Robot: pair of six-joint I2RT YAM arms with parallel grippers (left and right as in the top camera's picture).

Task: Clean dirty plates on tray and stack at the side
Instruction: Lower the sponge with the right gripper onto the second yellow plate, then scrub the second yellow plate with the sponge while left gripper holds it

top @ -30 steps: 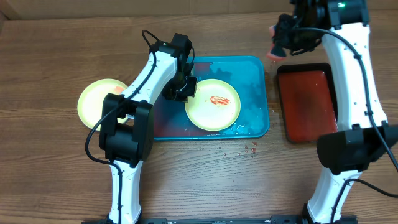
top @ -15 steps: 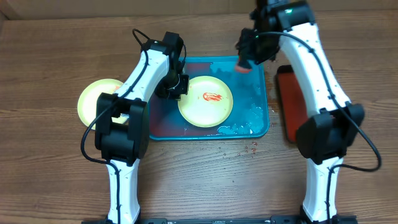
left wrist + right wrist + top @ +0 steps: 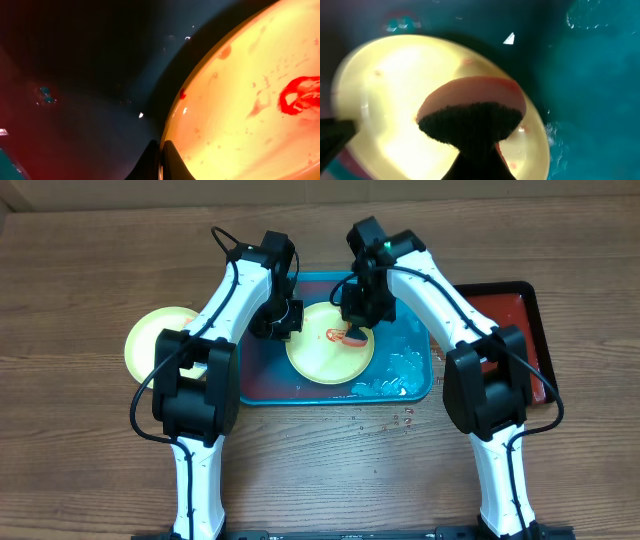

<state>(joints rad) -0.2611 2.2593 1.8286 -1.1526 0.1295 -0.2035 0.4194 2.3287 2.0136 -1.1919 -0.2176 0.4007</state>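
A pale yellow-green plate (image 3: pixel 325 360) with a red sauce smear (image 3: pixel 334 335) lies in the teal tray (image 3: pixel 415 300). My left gripper (image 3: pixel 283 327) is shut on the plate's left rim; the left wrist view shows the fingers (image 3: pixel 161 161) pinching the rim of the plate (image 3: pixel 250 125). My right gripper (image 3: pixel 357 320) is shut on a pink sponge (image 3: pixel 354 335) with a dark scrub face (image 3: pixel 470 117), held on or just over the plate (image 3: pixel 380 95) at the smear. A second yellow-green plate (image 3: pixel 150 342) lies on the table at the left. The blue-white plate is out of view.
A dark-red tray (image 3: pixel 510 320) with a black rim stands right of the teal tray. Water or foam (image 3: pixel 400 368) lies in the teal tray's right part, and droplets (image 3: pixel 400 420) dot the wooden table in front of it.
My right arm has swung left from over the dark-red tray and brought the sponge down to the plate's smear. The left gripper shifted the plate slightly left, then held still.
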